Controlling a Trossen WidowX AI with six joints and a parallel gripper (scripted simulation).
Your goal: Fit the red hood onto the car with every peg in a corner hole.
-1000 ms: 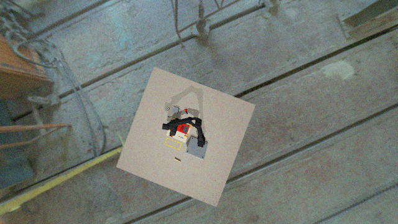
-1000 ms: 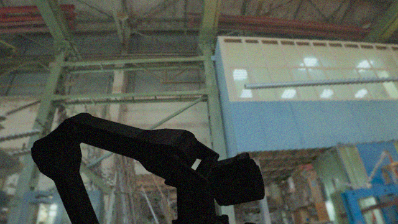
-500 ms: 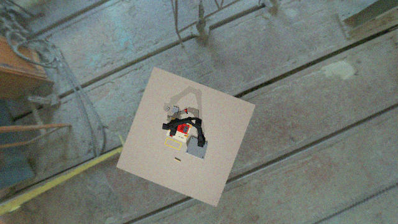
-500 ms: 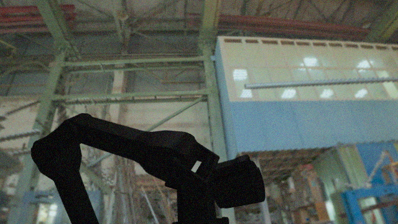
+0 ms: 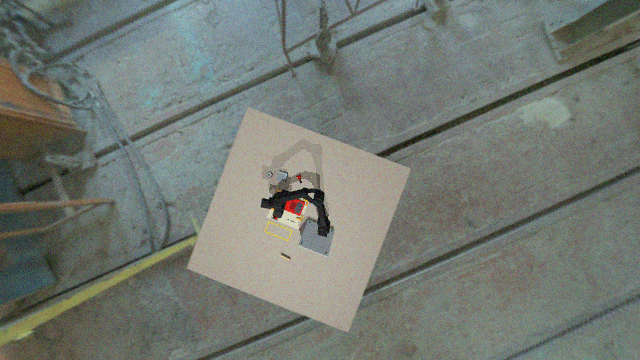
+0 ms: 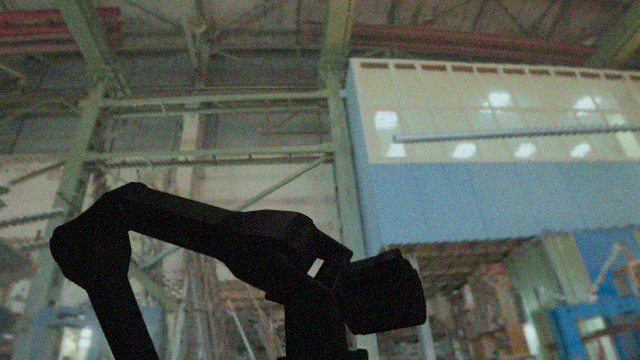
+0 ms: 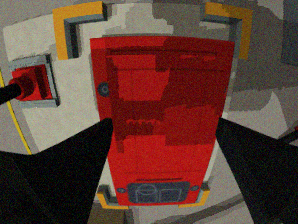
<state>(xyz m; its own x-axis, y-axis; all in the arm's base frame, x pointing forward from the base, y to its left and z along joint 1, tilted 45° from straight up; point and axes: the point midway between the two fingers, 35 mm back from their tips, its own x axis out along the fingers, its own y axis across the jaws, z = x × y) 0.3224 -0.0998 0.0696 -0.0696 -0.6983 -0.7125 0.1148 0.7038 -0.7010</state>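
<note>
The red hood (image 7: 167,102) lies over the red chassis (image 7: 100,55) in the wrist view, with its flat roof up. A strip of chassis with a round dark fitting shows left of it, and a dark grille panel shows below it. Yellow corner brackets of the jig (image 7: 92,10) stand around the chassis. My gripper (image 7: 164,123) is open, with one black finger at each long side of the hood, very close to it. The holes and pegs under the hood are hidden, so the seating cannot be told. The exterior view shows only the dark arm.
A red block (image 7: 41,82) in a grey square holder stands left of the jig, with a black rod pointing left. The top view shows a grey base plate (image 5: 314,241) and a small dark bar (image 5: 285,256) on the table.
</note>
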